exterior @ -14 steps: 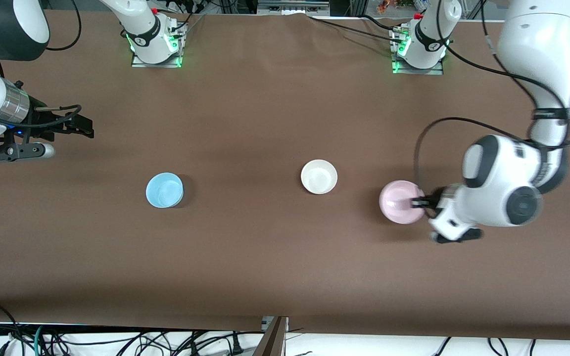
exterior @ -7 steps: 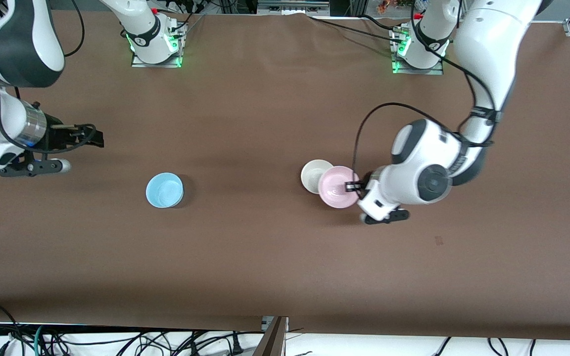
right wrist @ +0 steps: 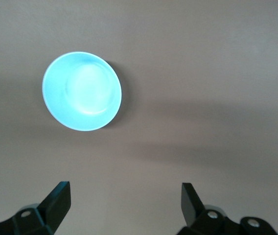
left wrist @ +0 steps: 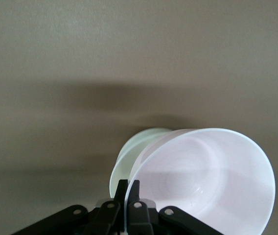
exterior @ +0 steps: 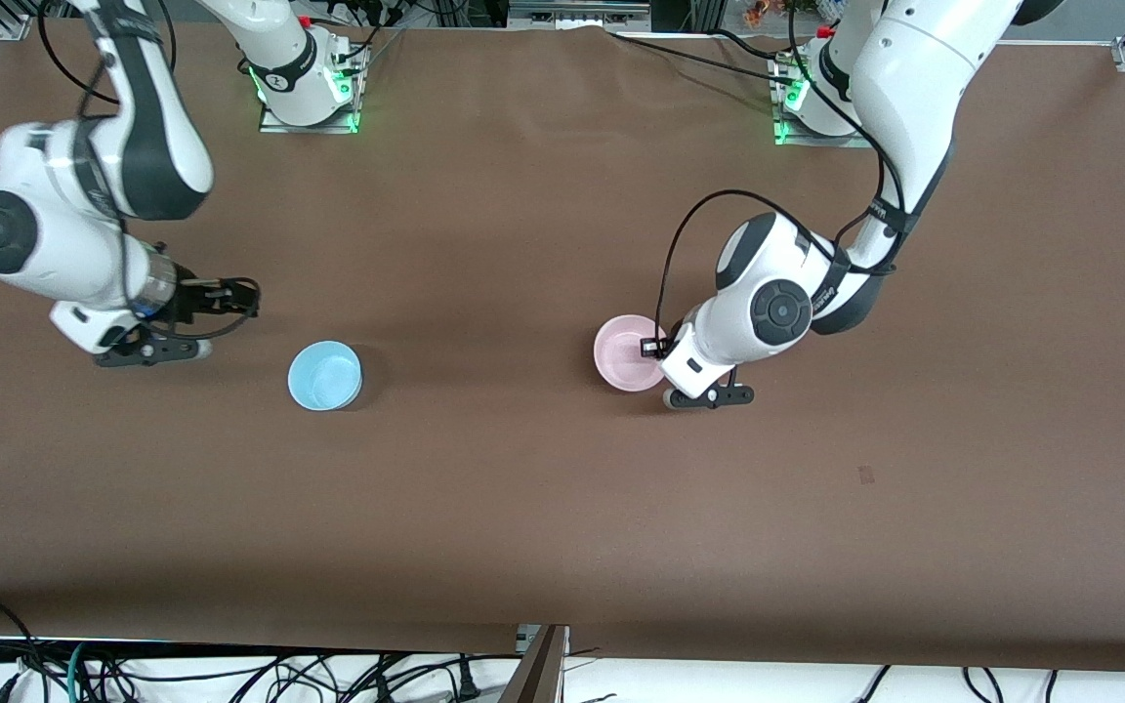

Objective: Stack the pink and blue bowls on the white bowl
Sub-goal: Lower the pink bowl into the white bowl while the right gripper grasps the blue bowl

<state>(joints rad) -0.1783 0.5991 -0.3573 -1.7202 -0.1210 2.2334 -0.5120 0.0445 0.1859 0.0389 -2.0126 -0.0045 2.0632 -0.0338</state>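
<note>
A brown cloth-covered desk (exterior: 523,508) fills the scene under even light. Tangled black cables (exterior: 230,674) lie on the white floor (exterior: 719,683) at its near edge.

front view: high up, looking down at the whole counter (exterior: 543,508), facing both bases.
left wrist view: super close on the pink bowl (left wrist: 212,181).
right wrist view: higher, above the blue bowl (right wrist: 81,91); front view shares both.

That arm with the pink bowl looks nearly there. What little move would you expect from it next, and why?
Probably a short lowering, then letting go. The left gripper is shut on the pink bowl by its rim, directly over the white bowl, whose edge peeks out beneath. The right gripper hangs open near the blue bowl.
</note>
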